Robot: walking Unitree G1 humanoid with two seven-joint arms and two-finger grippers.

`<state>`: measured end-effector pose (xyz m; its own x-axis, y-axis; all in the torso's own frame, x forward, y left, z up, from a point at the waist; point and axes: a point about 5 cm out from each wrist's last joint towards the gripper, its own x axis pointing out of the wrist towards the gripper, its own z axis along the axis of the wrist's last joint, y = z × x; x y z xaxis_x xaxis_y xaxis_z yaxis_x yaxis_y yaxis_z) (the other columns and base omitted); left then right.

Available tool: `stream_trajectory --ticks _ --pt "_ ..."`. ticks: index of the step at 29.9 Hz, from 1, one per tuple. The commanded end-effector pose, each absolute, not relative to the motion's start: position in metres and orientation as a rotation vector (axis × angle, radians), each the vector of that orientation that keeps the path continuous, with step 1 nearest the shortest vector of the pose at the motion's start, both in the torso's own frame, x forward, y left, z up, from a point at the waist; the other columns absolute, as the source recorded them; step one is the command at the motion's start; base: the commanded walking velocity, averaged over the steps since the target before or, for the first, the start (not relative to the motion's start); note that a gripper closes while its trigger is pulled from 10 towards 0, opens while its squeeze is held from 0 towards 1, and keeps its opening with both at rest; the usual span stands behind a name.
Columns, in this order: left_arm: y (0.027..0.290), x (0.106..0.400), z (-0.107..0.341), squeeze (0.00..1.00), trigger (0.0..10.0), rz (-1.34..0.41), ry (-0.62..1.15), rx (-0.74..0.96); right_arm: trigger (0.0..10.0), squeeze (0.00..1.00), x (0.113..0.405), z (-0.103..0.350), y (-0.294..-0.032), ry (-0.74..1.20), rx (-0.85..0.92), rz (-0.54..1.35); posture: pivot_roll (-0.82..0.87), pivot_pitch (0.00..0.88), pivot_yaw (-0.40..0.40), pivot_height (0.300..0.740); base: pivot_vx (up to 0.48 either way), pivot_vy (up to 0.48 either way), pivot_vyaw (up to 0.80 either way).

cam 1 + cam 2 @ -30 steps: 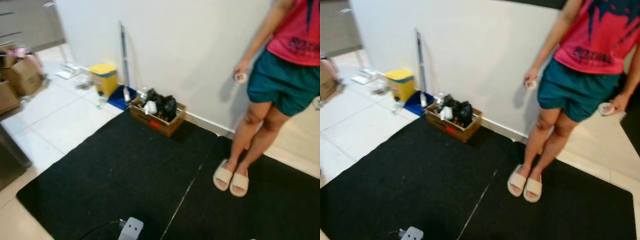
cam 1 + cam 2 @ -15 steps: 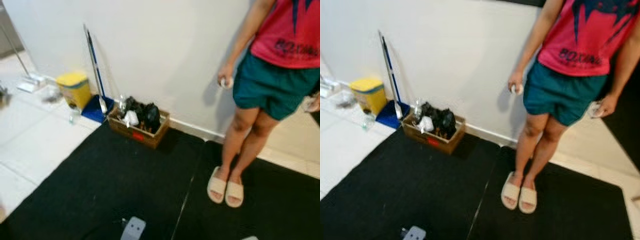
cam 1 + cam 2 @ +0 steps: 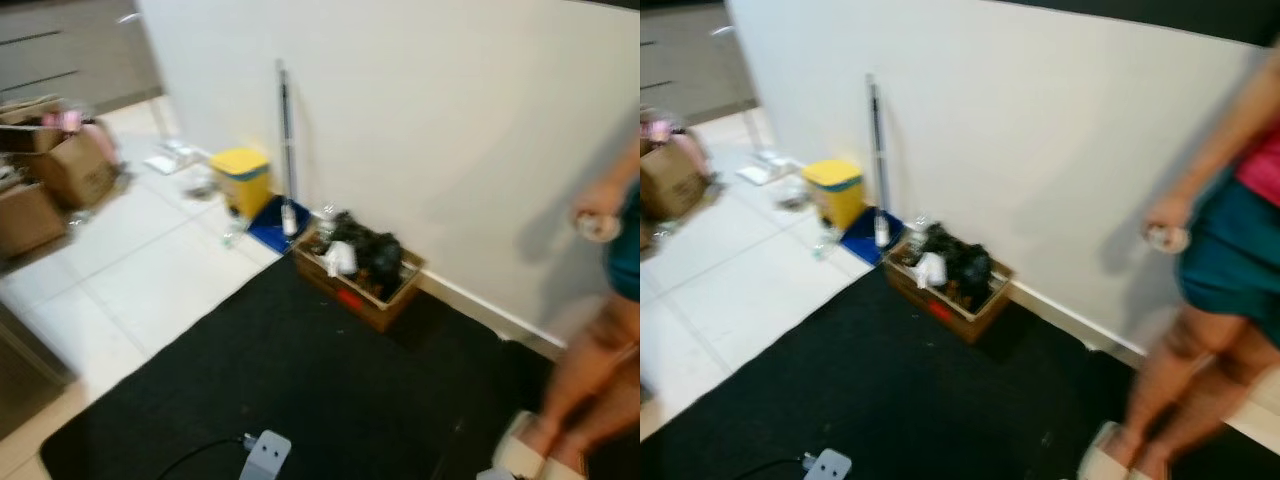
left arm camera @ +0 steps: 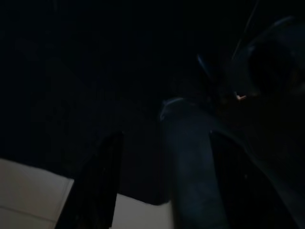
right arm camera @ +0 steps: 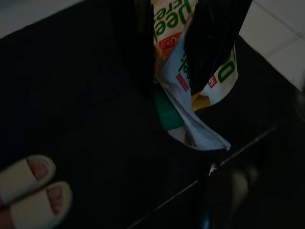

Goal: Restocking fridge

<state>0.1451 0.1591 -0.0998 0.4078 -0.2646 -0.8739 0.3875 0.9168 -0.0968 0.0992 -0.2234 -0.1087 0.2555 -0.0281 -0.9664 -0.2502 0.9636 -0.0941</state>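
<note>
Two black fingers of the right gripper [image 5: 171,90] clenched on a packet [image 5: 190,95], white with green and orange print, pinched near its upper part. Packet hanging down past the fingertips, long axis running roughly on from the fingers toward the floor, lower corner creased and free. Nothing else touching it.

Directly beneath: black mat [image 3: 300,380]. Near the packet in the right wrist view, a pair of pale slippers [image 5: 28,191] on the feet of a person [image 3: 1220,300] standing on the mat at the robot's right, some small thing held in one hand. White floor tiles [image 3: 130,270] beyond the mat on the left.

Left gripper [image 4: 143,181] idle in deep shade above the mat's edge; open or closed, cannot tell.

Farther out, against the white wall [image 3: 450,130]: open cardboard box [image 3: 360,275] of dark odds and ends, a long handle [image 3: 285,140] leaning upright just beside it, a yellow bin [image 3: 243,178] further left. More cartons [image 3: 60,170] well apart at far left. Small grey piece [image 3: 265,455] with its cable, part of the robot's own arm, above the mat.

Judged from this: load already in hand, carried by the right arm alone, so the right arm clearly the nearer one for placing. Next move likely a turn or walk to face the fridge, packet kept hanging clear of the person's legs. Soft, light, crinkly load; grip high up, so some swing probable while walking.
</note>
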Motion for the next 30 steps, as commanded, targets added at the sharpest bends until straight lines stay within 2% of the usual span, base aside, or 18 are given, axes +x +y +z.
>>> stream_trajectory --ticks 1,24,30 --pt "0.1576 0.1393 -0.1022 0.00 10.0 -0.414 1.101 0.117 10.0 0.00 0.1055 -0.1065 -0.2257 1.287 -0.239 0.141 0.00 0.000 -0.055 0.740 0.337 0.000 0.75" --pt "0.1571 0.1379 -0.1027 0.00 10.0 -0.420 1.103 0.122 10.0 0.00 0.1047 -0.1061 -0.2285 1.290 -0.251 0.147 0.00 0.000 -0.059 0.740 0.335 0.000 0.74" --pt "0.1569 0.1378 -0.1028 0.00 10.0 -0.420 1.103 0.120 10.0 0.00 0.1041 -0.1060 -0.2299 1.293 -0.266 0.140 0.00 0.000 -0.058 0.740 0.332 0.000 0.09"
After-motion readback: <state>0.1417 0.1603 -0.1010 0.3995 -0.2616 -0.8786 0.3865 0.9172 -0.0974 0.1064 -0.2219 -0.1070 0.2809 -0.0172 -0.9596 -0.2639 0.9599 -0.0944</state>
